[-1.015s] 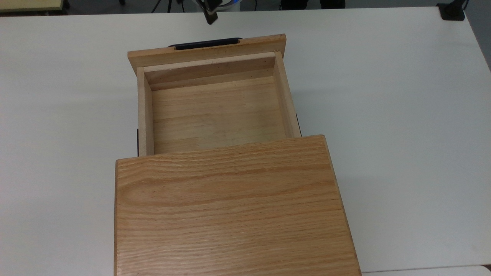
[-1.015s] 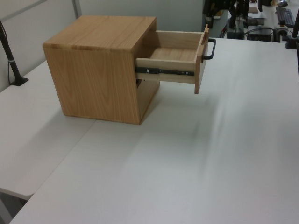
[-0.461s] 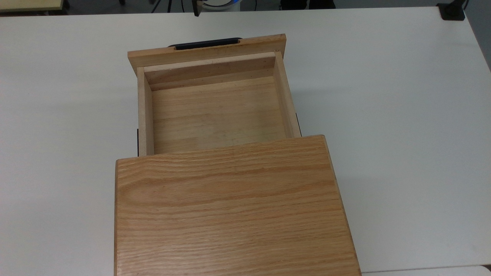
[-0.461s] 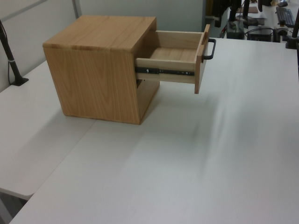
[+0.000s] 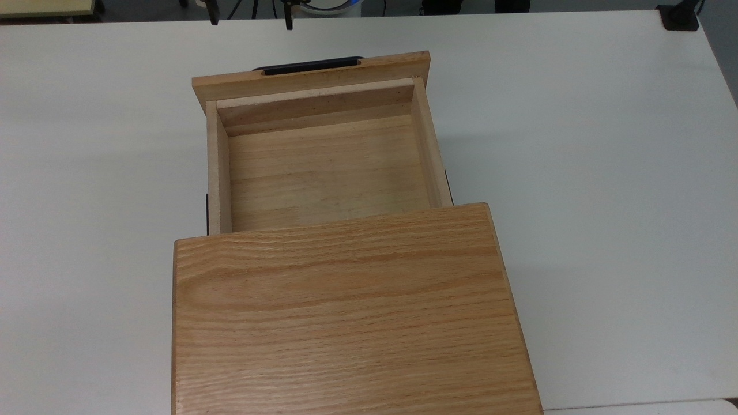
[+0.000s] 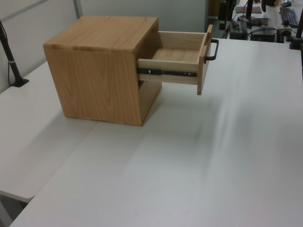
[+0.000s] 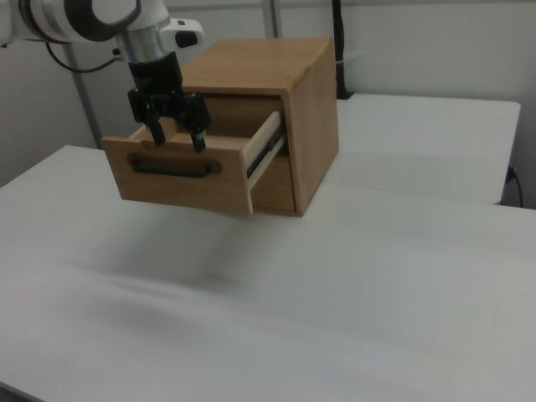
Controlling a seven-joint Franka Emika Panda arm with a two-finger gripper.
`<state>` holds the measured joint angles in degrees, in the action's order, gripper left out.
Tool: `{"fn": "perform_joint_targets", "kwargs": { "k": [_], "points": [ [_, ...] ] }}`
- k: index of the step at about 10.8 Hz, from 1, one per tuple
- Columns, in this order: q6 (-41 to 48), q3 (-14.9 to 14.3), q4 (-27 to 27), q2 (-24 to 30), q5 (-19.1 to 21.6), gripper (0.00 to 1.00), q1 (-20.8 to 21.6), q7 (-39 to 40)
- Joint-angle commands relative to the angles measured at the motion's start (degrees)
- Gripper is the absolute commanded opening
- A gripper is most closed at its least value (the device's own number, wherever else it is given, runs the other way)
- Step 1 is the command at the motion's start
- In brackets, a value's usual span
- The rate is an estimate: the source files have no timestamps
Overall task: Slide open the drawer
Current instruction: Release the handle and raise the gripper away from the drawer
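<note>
hidden/cut off: cabinet [image 5: 346, 311] runs off the bottom edge in the top view; its front face is out of sight there. Drawer's inside floor is hidden in the right view behind the front panel. In the top view just two dark fingertips [image 5: 288, 20] poke in at the upper edge, rest of the arm cropped. Clutter past the table's far end in the left view is too small to make out.
drawer [image 5: 323, 167]: pulled well out of the cabinet, hanging over the white table [image 5: 605, 173] without touching it. Shallow light-oak tray, bare inside, paler side walls, wider flat front panel.
handle [image 7: 171, 166]: long black bar across the front panel, horizontal; in the top view it peeks over the panel's far edge; in the left view it sticks out to the left view's right.
slide rail [image 6: 166, 72]: black metal runner along the drawer's side, exposed between cabinet and front panel.
gripper [image 7: 177, 136]: black, pointing down, fingers spread apart with nothing between them. In the right view it overlaps the front panel's top edge above the handle; cannot tell if it touches the wood.
arm [image 7: 92, 18]: white and grey, enters from the right view's upper left.
cabinet position: oak box standing on the table, top panel bare.
</note>
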<state>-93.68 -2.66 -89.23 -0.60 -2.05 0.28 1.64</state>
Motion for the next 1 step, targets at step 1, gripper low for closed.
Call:
{"fn": "perform_joint_targets", "kwargs": {
  "k": [1],
  "points": [
    [-1.07, -0.94, -1.3, 0.95, -0.85, 1.0, 1.12, -0.94]
  ]
}}
